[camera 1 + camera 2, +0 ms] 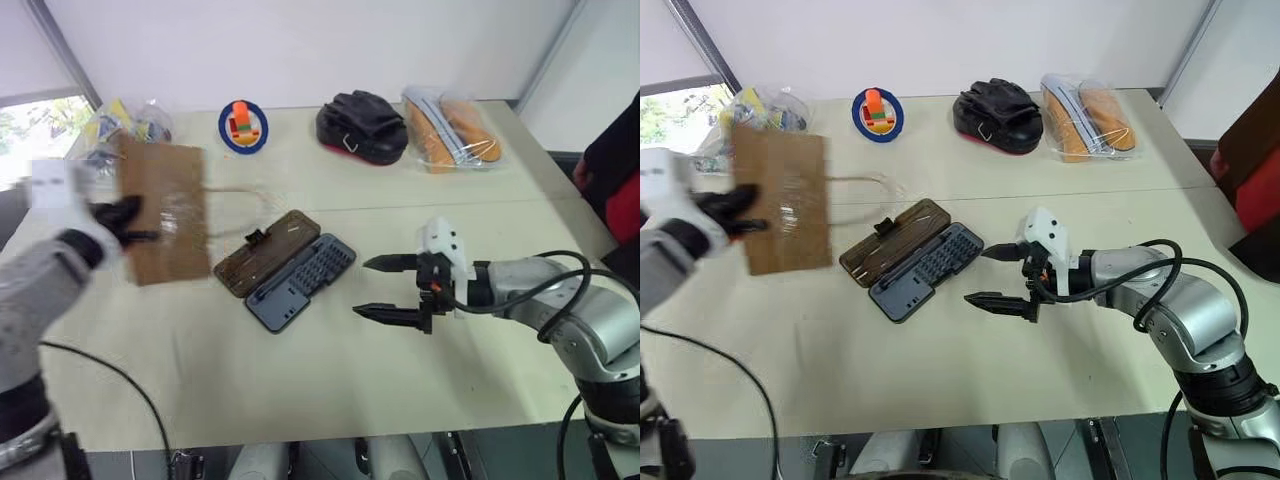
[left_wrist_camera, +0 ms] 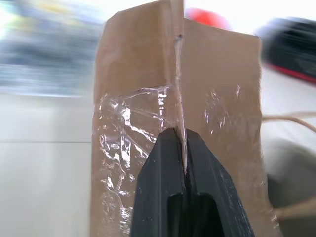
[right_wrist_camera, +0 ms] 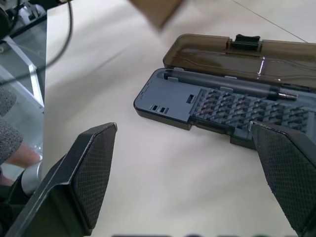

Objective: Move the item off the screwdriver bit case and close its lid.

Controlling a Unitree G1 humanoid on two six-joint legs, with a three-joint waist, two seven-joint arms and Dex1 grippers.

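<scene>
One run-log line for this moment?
left gripper: shut on paper bag, lifted clear | right gripper: open beside bit case | lid: open

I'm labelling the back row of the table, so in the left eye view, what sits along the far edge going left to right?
Clear plastic bag of colourful goods → round blue-rimmed dish holding an orange and red toy → black pouch with a metal hook → clear plastic bag of orange insoles.
</scene>
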